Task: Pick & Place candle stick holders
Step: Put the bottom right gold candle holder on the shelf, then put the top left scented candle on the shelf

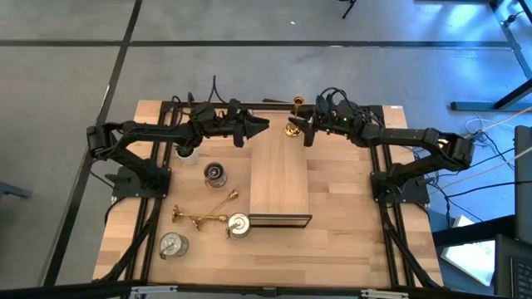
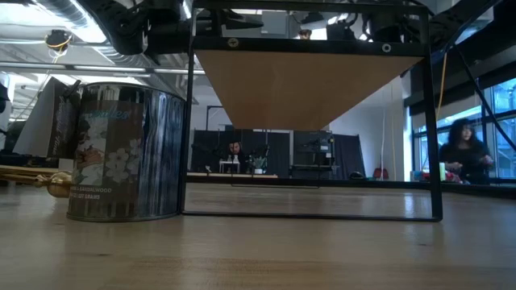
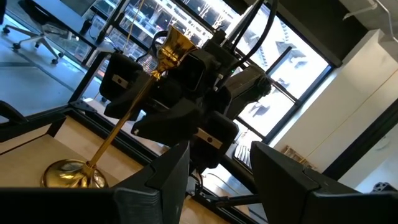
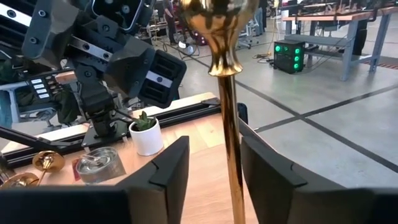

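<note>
Far table [image 1: 349, 208] edge crowded: both arms stretched inward over it, tips facing each other above the wooden board's [image 1: 280, 178] far end. Right tool [image 1: 306, 126] spread, fingers either side of an upright gold candle stick [image 1: 293, 126], grip uncertain. Left tool [image 1: 259, 125] parted, holding nothing, over the board's far end. Open room on the right half of the table. Left near side: two gold sticks [image 1: 205, 213] lying crossed, three silvery cups [image 1: 214, 173]. Low view blocked by one cup [image 2: 121, 151] and the board's stand.
</note>
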